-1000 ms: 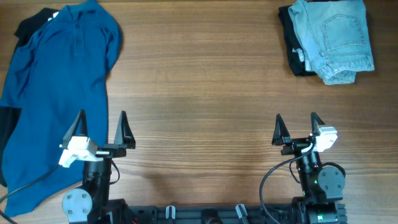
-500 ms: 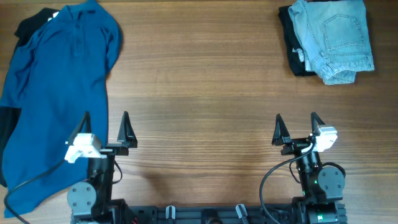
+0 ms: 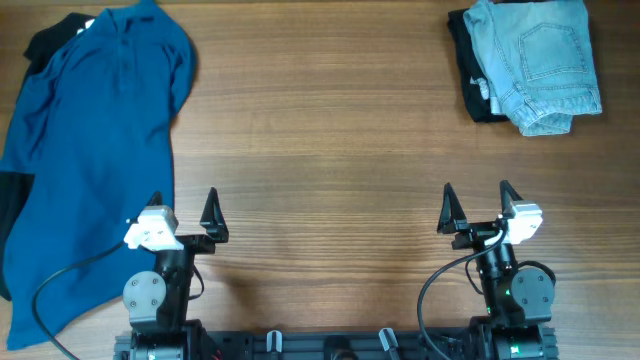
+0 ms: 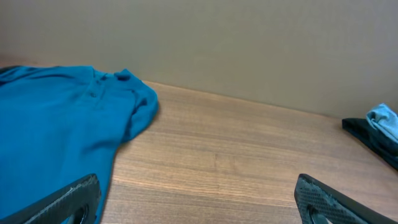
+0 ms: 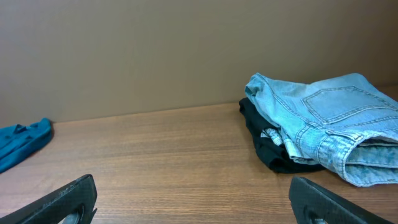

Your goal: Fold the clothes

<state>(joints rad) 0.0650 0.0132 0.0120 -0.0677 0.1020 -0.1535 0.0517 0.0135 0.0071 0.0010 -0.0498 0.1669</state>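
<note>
Folded denim shorts [image 3: 535, 65] lie at the table's far right, atop a black garment [image 3: 468, 85], well apart from the right gripper [image 3: 477, 195]; its jaws stand wide, empty. The left gripper [image 3: 183, 205], also wide and empty, sits at the right edge of the spread blue shirt [image 3: 90, 150]. Surface: wooden table [image 3: 320, 150]. Plain beige wall [image 5: 124, 50] behind.
</note>
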